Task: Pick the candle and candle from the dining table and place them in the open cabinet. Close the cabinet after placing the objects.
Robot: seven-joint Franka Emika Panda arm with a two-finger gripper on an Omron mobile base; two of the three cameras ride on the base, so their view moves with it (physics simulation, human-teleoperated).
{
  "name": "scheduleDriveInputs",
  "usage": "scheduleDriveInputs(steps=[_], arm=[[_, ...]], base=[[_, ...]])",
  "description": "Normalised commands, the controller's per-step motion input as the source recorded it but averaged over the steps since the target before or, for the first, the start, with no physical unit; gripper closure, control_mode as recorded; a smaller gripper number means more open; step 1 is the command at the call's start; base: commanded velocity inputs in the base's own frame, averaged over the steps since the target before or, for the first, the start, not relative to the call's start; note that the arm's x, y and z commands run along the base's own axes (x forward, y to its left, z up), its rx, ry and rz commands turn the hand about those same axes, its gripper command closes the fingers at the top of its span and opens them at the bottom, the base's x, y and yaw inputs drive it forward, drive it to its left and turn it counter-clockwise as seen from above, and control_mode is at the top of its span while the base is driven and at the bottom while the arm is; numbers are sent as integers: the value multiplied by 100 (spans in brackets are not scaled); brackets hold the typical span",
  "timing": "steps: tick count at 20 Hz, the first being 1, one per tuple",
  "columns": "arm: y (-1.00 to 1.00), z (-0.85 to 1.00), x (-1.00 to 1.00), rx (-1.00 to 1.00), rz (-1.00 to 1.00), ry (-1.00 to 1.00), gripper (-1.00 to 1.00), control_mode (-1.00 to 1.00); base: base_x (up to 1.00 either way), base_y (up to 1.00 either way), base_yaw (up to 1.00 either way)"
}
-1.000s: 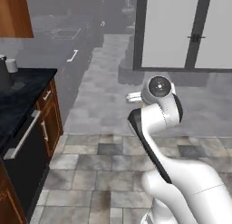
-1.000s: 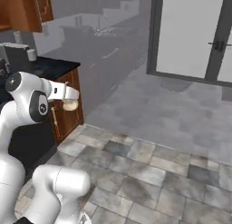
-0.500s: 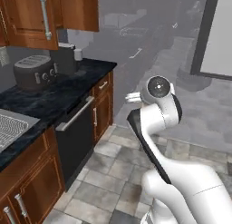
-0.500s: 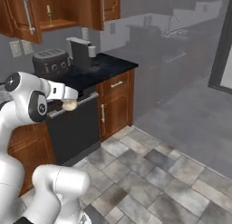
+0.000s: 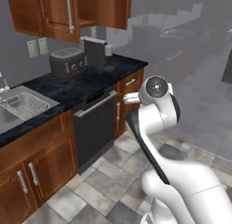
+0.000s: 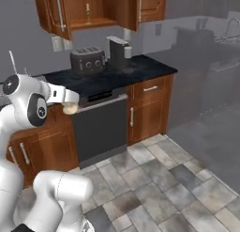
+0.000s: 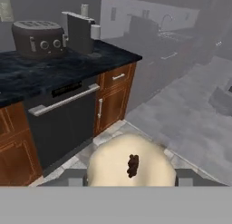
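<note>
A white robot arm on a driving base carries the squat, lumpy cream-white candle point(image 7: 131, 164) in its two-finger gripper point(image 6: 70, 107), the jaws pinching it from either side at its widest part, its dark wick stub showing on top in the hand view. From the right base view the candle sits at the arm's tip, in front of the dark dishwasher panel with the long silver bar handle point(image 6: 101, 130) and below the black marble counter point(image 5: 86, 82).

Everything else is best placed from the dark rounded toaster point(image 5: 67, 62) on that counter. Just beside it stands a dark boxy coffee machine point(image 5: 96, 53). On the toaster's other side a steel sink point(image 5: 16, 110) holds a wire basket point(image 5: 20, 105); nothing can be made out inside it. Above the toaster hangs the reddish-brown wooden wall cabinet point(image 6: 101, 8), both panelled doors swung open; on its inner shelf stands the slim pale taper on a gold candlestick point(image 6: 87, 7), apparently already delivered.

The cream candle looks light and waxy: stiff enough to hold, but soft-surfaced, slippery and easy to dent, so a moderate squeeze across its broad middle, as now, seems the right hold. One risk is knocking the narrow-based taper over when setting this one on the shelf beside it. The doors then remain to be closed.
</note>
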Motion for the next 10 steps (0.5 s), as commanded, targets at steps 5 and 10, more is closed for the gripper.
scheduleDriveInputs(steps=[5, 10], arm=[[0, 0, 0, 0, 0, 0, 100, 100], [0, 0, 0, 0, 0, 0, 100, 100]], base=[[-20, -91, 41], [-15, -98, 37]])
